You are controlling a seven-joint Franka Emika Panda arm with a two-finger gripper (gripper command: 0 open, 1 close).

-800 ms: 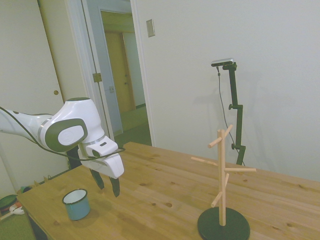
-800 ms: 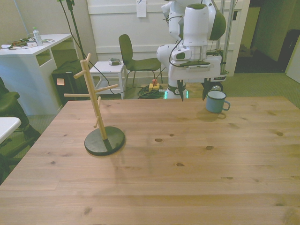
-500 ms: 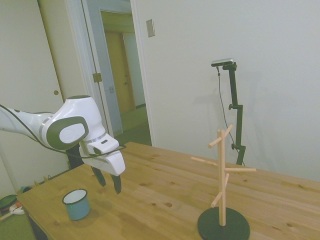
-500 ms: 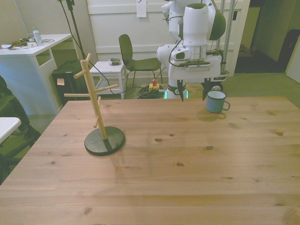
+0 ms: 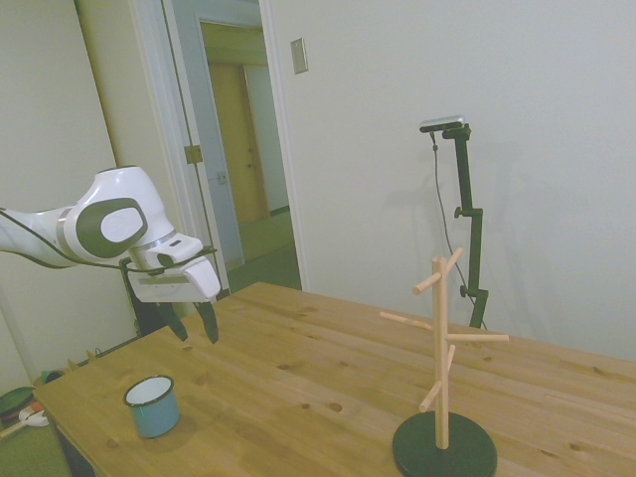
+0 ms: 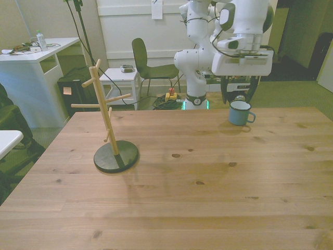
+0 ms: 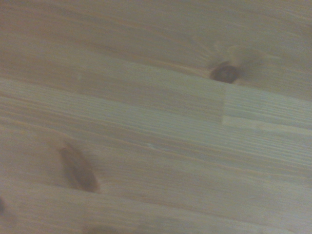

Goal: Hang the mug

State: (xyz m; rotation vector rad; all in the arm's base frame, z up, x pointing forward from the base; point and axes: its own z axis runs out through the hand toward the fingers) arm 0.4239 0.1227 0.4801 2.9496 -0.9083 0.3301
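Note:
The light-blue mug (image 5: 152, 405) with a white inside stands upright near the table's corner, on the front view's right (image 6: 239, 113), its handle pointing to that view's right. My gripper (image 5: 195, 333) hangs open and empty above and slightly in front of the mug (image 6: 239, 99), clear of its rim. A wooden mug tree (image 5: 441, 358) with several bare pegs on a dark round base stands far off at the front view's left (image 6: 106, 125). The wrist view holds only bare tabletop (image 7: 156, 126) with dark knots.
The wide wooden table (image 6: 197, 192) lies between mug and tree. Behind the table's far edge are a dark chair (image 6: 145, 62), a small white stool (image 6: 120, 78) and a white desk (image 6: 36, 57). The mug sits close to the table edge (image 5: 60, 417).
The gripper rose and swung toward the front view's right, from beside the mug to above it. It stayed open. Mug and tree have not moved.

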